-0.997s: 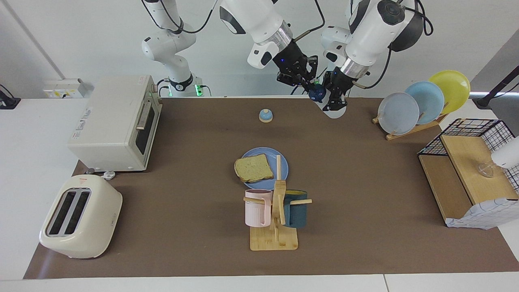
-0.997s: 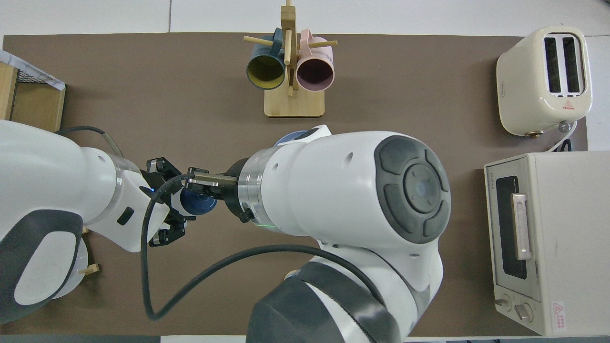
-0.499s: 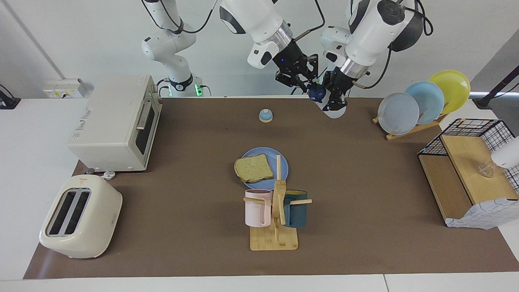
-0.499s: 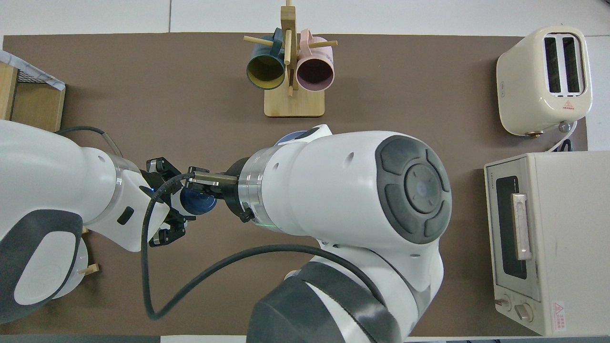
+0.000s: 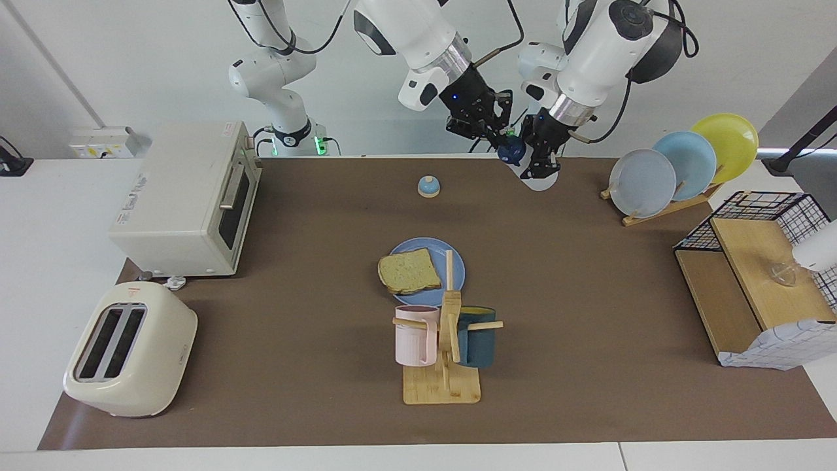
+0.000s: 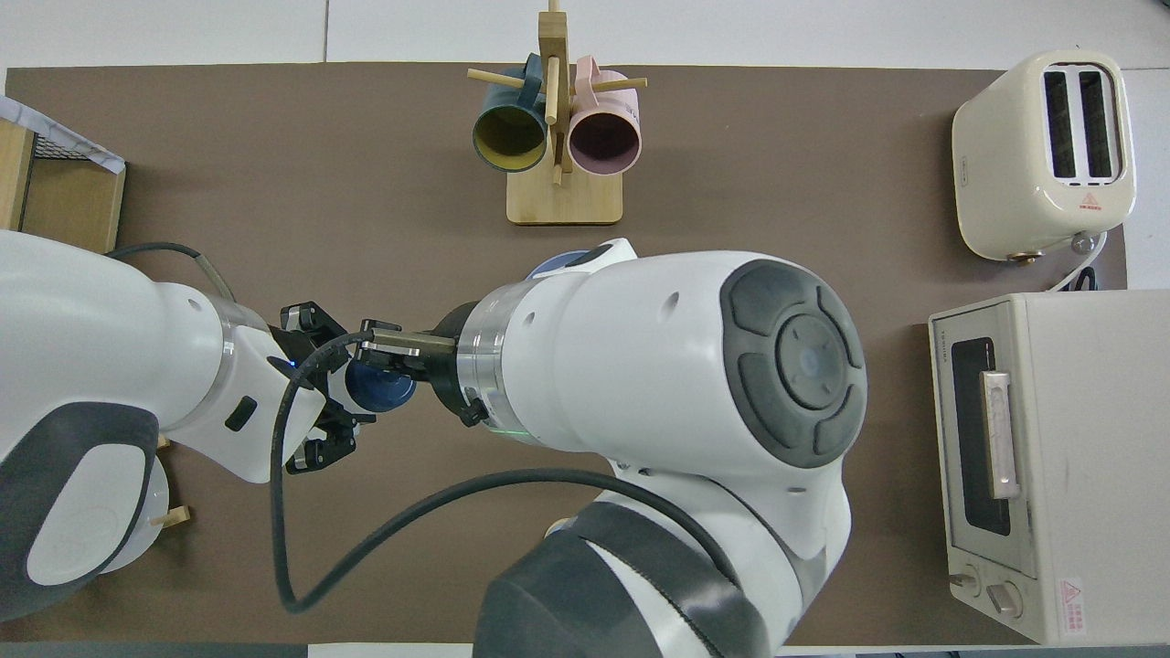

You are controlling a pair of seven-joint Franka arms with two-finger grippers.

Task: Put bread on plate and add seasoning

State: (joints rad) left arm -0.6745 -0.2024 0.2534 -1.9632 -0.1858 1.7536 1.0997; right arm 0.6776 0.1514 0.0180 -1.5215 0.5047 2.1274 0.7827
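The bread [image 5: 409, 271] lies on the blue plate [image 5: 460, 273] mid-table; in the overhead view only a sliver of the plate [image 6: 556, 265] shows under the right arm. My left gripper [image 5: 543, 167] is shut on the white body of the seasoning bottle [image 5: 540, 182] and holds it tilted in the air over the table edge nearest the robots. Its navy cap [image 5: 511, 151] points at my right gripper [image 5: 500, 134], which is right at the cap. The overhead view shows the cap [image 6: 379, 390] between the left gripper [image 6: 329, 388] and the right gripper [image 6: 379, 352].
A blue-topped bell [image 5: 428, 186] sits nearer the robots than the plate. A mug tree [image 5: 444, 353] stands just beside the plate, farther out. A toaster oven [image 5: 186, 196] and toaster [image 5: 131, 350] are at the right arm's end. A plate rack [image 5: 680, 163] and wire shelf [image 5: 752, 275] are at the left arm's end.
The right gripper held still at the cap. The left gripper, the bottle, the bread and the plate stayed put.
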